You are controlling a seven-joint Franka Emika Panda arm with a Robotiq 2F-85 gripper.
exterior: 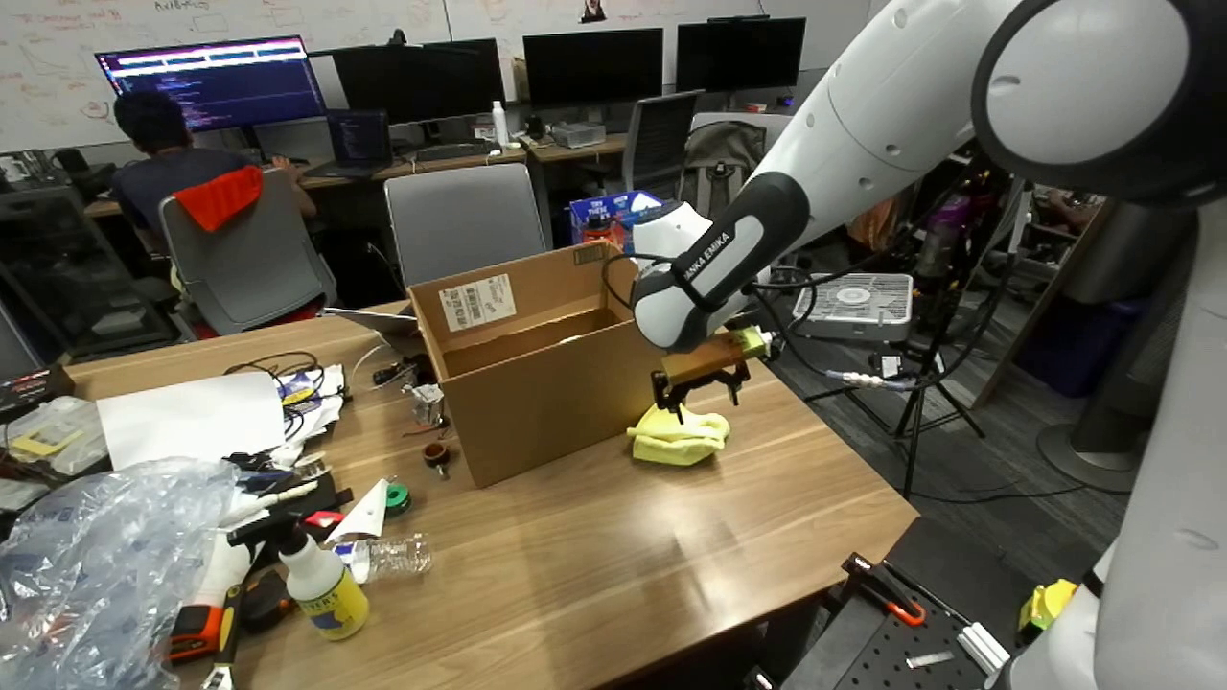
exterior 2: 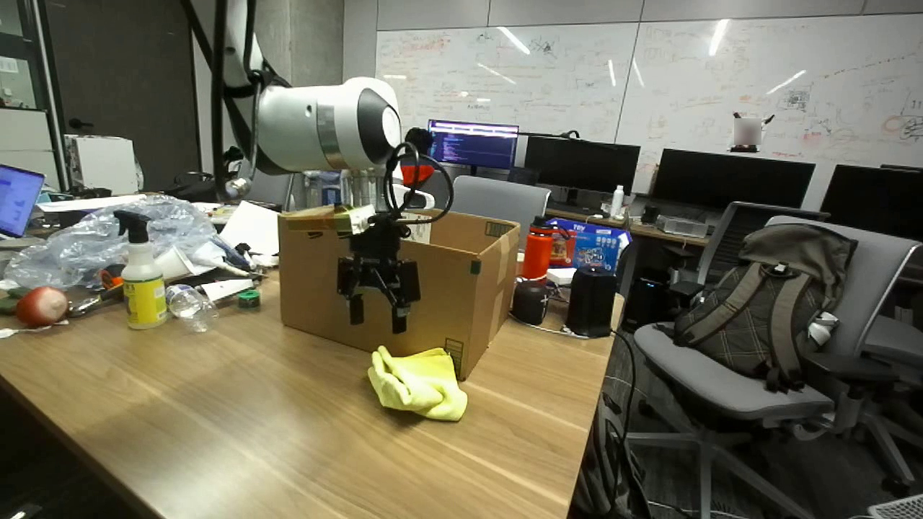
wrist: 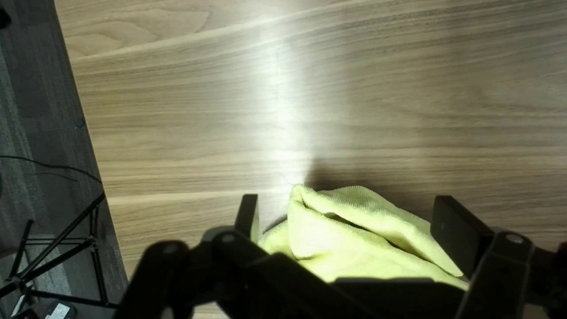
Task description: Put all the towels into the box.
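A wood-grain table (exterior: 537, 604) spreads across the foreground of the room. On its near part in an exterior view are one spray bottle (exterior: 331, 606), its yellow label showing "YER'S", one clear plastic bag (exterior: 105, 565) and one clear plastic bottle (exterior: 395, 557) on its side. Farther along lies one towel (exterior: 676, 447), bright yellow and crumpled, just beside the cardboard box (exterior: 551, 412) (whether they touch, I cannot tell). The gripper (exterior 2: 378, 317) hangs above the towel, two fingers (wrist: 458, 230) spread wide apart; in the wrist view the towel shows between them. On the white Panda arm (exterior: 891, 125) "ANKA EMIKA" can be read. One white printed label (exterior: 477, 302) sits on the box's far wall, its print too small to make out. Past the box stand one red bottle (exterior 2: 536, 254) and one blue carton (exterior 2: 606, 249) marked "TRY". Then come one backpack (exterior 2: 764, 310) on a gray office chair (exterior 2: 670, 351), one seated person (exterior: 174, 171) and four monitors (exterior: 211, 86), a single one lit, its text too small to read. At the back, a whiteboard (exterior: 383, 21) carries handwriting too faint to read.
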